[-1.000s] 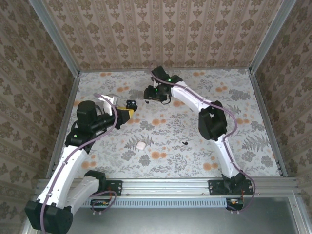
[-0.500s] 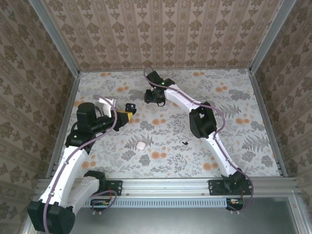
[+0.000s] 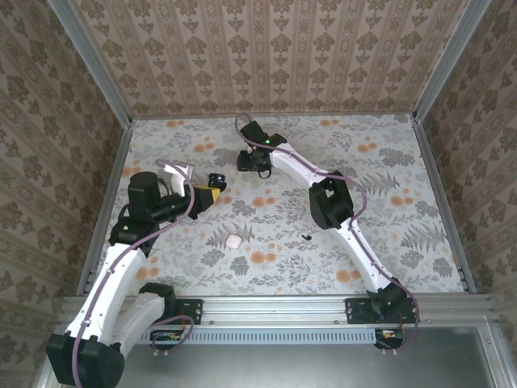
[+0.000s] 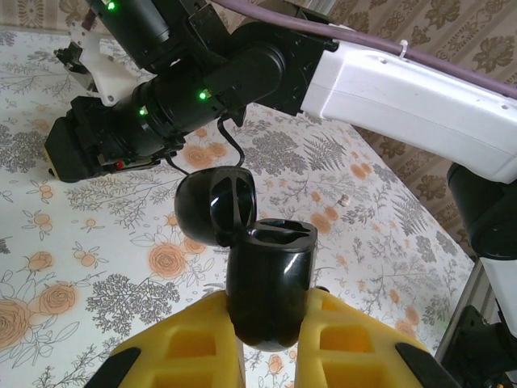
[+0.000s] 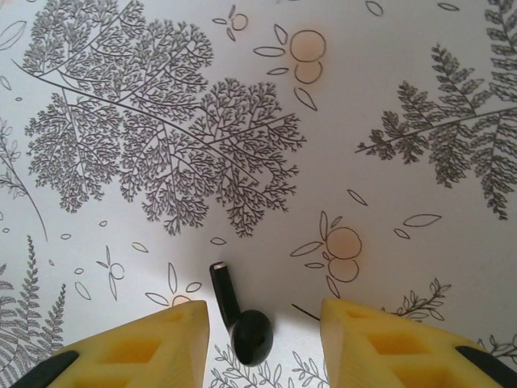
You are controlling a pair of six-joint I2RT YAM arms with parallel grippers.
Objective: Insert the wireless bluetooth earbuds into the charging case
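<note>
Now your charging case (image 4: pixel 268 279), lid flipped open, sits clamped upright between the left gripper's (image 4: pixel 271 327) yellow fingers. 1 earbud (image 5: pixel 242 319) lies on the floral table (image 3: pixel 388 234) between the right gripper's (image 5: pixel 262 335) parted fingers. Another earbud (image 3: pixel 307 237) lies mid-table, near a white pebble (image 3: pixel 234 240). Patterned walls (image 3: pixel 275 48) enclose 3 sides.

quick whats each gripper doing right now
Left gripper: closed on the charging case, lid open.
Right gripper: open, an earbud loose between its jaws.
</note>
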